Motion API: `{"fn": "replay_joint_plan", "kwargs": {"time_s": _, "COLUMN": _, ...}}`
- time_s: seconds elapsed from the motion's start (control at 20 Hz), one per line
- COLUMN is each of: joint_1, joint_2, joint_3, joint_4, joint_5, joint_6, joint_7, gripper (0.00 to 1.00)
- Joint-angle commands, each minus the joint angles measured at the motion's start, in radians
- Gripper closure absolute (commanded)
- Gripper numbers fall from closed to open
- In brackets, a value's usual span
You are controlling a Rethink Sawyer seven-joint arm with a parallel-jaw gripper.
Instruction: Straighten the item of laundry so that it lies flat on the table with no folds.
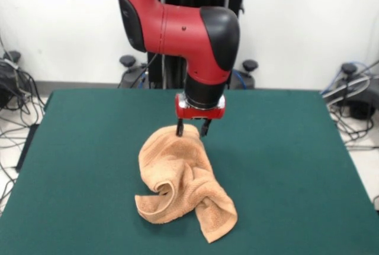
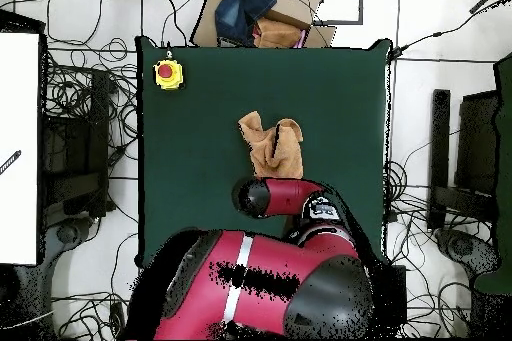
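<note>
Nearest you, the towel (image 1: 183, 181) lies crumpled and twisted mid-table (image 1: 284, 160) (folds curling over each other), just behind it the gripper (image 1: 192, 129) stands with its two fingers fully parted, tips at the cloth's far edge, and a yellow-and-red button box (image 2: 168, 73) sits at a table corner.

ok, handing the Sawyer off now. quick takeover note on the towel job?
Gripper: at the towel's far edge, fingers straddling the raised cloth; grip not confirmed.
Peach-orange towel: crumpled in a twisted heap around mid-table, front edges curled and rolled over.
Green table: a yellow box with a red button sits at one corner, away from the towel.
Done: nothing flattened.
Left: spread the towel fully flat, no folds.
</note>
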Motion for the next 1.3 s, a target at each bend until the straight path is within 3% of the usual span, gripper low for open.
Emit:
{"fn": "replay_joint_plan", "kwargs": {"time_s": 0.05, "joint_1": -0.017, "joint_2": 0.063, "joint_3": 0.055, "joint_4": 0.024, "joint_5": -0.042, "joint_6": -0.092, "joint_7": 0.123, "gripper": 0.00}}
{"fn": "replay_joint_plan", "kwargs": {"time_s": 0.25, "joint_1": -0.026, "joint_2": 0.083, "joint_3": 0.053, "joint_4": 0.012, "joint_5": -0.055, "joint_6": -0.117, "joint_7": 0.109, "gripper": 0.00}}
{"fn": "replay_joint_plan", "kwargs": {"time_s": 0.8, "joint_1": 0.082, "joint_2": 0.153, "joint_3": -0.084, "joint_4": -0.092, "joint_5": -0.096, "joint_6": -0.112, "joint_7": 0.102, "gripper": 0.00}}
{"fn": "replay_joint_plan", "kwargs": {"time_s": 1.3, "joint_1": 0.078, "joint_2": 0.167, "joint_3": -0.084, "joint_4": -0.103, "joint_5": -0.086, "joint_6": -0.120, "joint_7": 0.104, "gripper": 0.00}}
